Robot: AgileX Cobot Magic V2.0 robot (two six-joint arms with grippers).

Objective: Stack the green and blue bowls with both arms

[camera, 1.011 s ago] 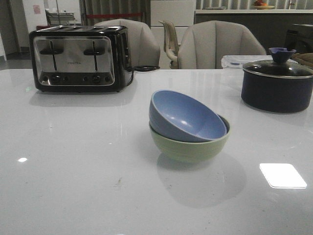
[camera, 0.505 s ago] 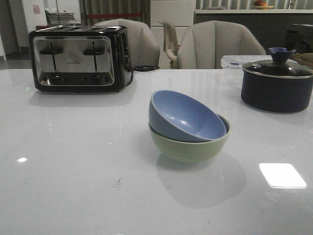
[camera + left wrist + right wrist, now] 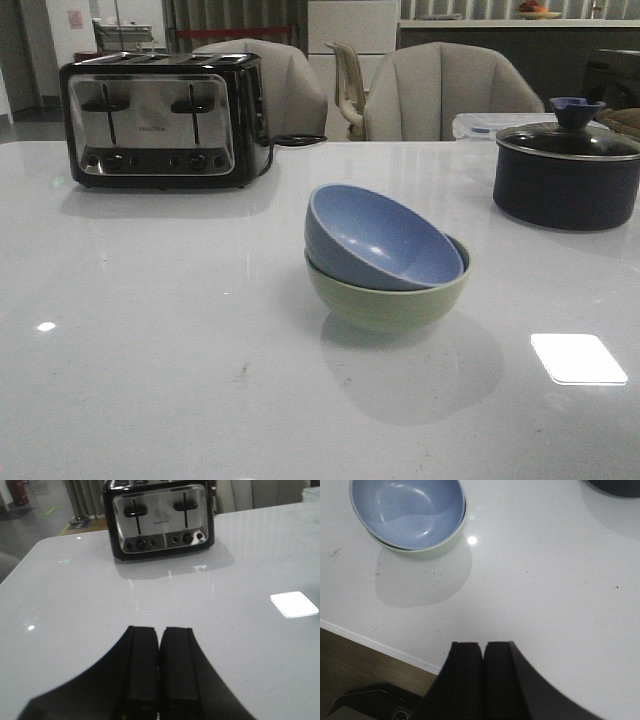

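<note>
Two bowls already sit nested near the middle of the pale glossy surface (image 3: 150,300): the dusty blue round matte bowl (image 3: 380,240) rests tilted inside the pale sage green round matte bowl (image 3: 390,300), its rim raised toward the left. You see neither arm in the front view. Your right hand (image 3: 482,652), fingers pressed together and holding nothing, hovers over the near edge, and the stack lies ahead of it toward the far left corner. Your left hand (image 3: 159,640), likewise pressed together and empty, faces the chrome and black four-slot toaster (image 3: 160,522) by the far left corner, with no bowl in its view. Judged from this, the right arm is nearer should the blue bowl need levelling.
</note>
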